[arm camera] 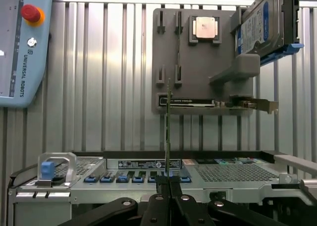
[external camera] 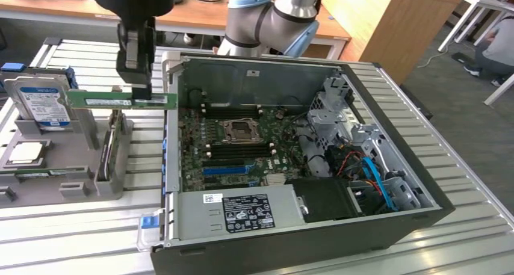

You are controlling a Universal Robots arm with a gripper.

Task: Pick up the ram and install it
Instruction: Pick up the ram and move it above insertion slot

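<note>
Exterior view showed the gripper [external camera: 143,94] in the upper left of the frame, its jaws clamped on the ram [external camera: 96,99]. The green stick was held level in the air, just right of the hard drive [external camera: 44,106] standing in the grey holder [external camera: 76,166]. Its far end reached the left wall of the open computer case [external camera: 386,166]. Wrist view caught the ram edge-on, standing up from between the closed fingers.
</note>
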